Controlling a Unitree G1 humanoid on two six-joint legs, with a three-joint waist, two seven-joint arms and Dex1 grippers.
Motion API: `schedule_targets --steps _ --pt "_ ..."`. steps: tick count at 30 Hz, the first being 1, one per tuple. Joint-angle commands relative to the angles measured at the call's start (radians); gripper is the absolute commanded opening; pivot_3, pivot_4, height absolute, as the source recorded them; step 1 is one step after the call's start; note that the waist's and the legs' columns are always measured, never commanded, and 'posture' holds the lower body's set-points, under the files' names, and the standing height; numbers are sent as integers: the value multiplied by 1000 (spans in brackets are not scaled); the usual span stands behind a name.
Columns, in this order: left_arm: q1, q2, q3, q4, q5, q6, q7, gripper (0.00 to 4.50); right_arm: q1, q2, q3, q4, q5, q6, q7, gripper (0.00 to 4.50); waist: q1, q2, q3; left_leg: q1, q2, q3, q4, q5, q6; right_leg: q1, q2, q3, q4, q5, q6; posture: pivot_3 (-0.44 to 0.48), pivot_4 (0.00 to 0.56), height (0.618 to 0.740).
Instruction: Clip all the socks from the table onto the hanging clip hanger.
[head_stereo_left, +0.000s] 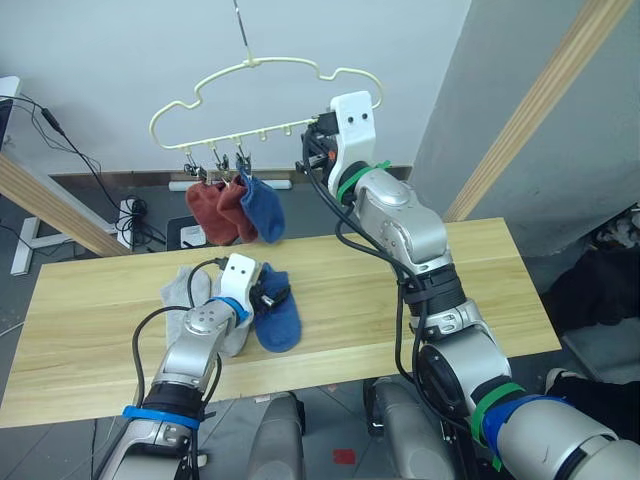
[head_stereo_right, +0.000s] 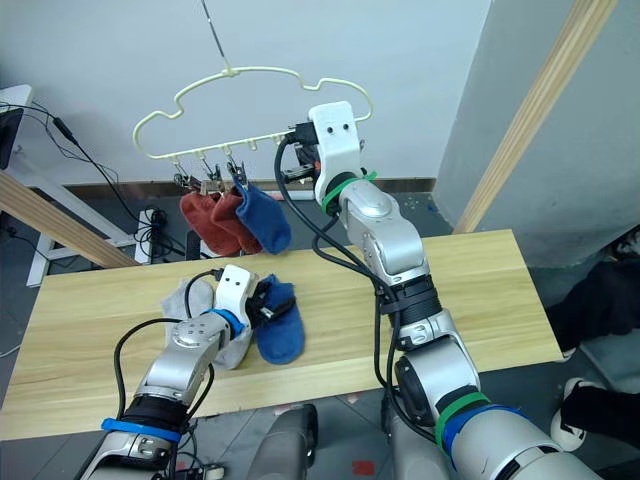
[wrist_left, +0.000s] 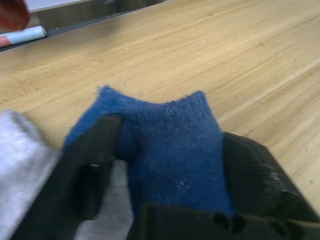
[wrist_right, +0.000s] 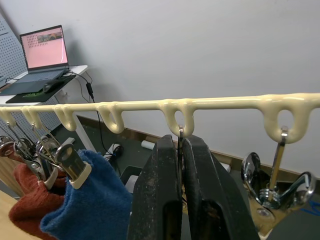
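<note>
Light wooden planks form the table (head_stereo_left: 420, 290), the largest element. Above its far edge hangs the pale-yellow clip hanger (head_stereo_left: 262, 66), whose bottom bar carries two rust red socks (head_stereo_left: 215, 210) and one blue sock (head_stereo_left: 263, 208) on its leftmost clips. On the tabletop lie a second blue sock (head_stereo_left: 280, 318) and, just beside it on the robot's left, the grey socks (head_stereo_left: 190, 288). The left gripper (wrist_left: 170, 165) rests on the table with its fingers closing around the second blue sock's cuff. The right gripper (wrist_right: 181, 160) is raised at the hanger's bar, its fingers pressed together on a clip (wrist_right: 180, 134); a free clip (wrist_right: 275, 187) dangles beside it.
</note>
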Motion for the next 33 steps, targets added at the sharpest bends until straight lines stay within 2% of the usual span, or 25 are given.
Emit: schedule_targets --steps 1,8,9,14,21,25,30,33 --pt "53 -4 -7 16 8 27 -10 2200 -4 7 4 -55 15 -2 3 0 -2 0 0 0 0 0 0 0 0 0 0 0 0 0 0 -73 354 740" --pt "76 -18 20 -99 -34 -130 -60 175 -4 7 4 -56 14 -5 3 0 -3 0 0 -1 0 0 0 0 0 0 0 0 -1 0 0 -73 352 740" --pt "77 -27 28 -133 -50 -153 -65 47 -3 7 4 -57 15 -5 4 0 -2 1 0 -1 0 0 0 0 0 0 0 0 -1 0 0 -75 350 740" --pt "75 -49 38 -289 -88 -222 -82 47 -2 6 5 -62 15 -4 4 0 0 1 0 -3 0 0 0 0 0 -1 -1 0 -3 0 0 -78 348 740" --pt "53 -77 56 -354 -99 -225 -50 47 0 7 7 -69 16 1 6 0 -5 1 0 -2 0 0 -1 0 0 -1 -1 0 -3 0 0 -86 343 740" --pt "102 -55 65 -364 -59 -212 -13 47 2 5 8 -75 16 4 7 0 -9 1 0 -2 0 0 -1 0 0 -1 0 0 -3 0 0 -83 341 740" --pt "159 -1 61 -377 84 -292 76 47 1 4 8 -74 16 5 12 0 -10 1 1 -2 0 0 -1 0 1 -1 0 0 -4 0 0 -74 343 740" --pt "187 5 66 -374 113 -292 108 47 0 7 9 -70 16 3 13 0 -10 1 1 -2 0 0 -1 0 1 -1 0 0 -4 0 0 -74 343 740"
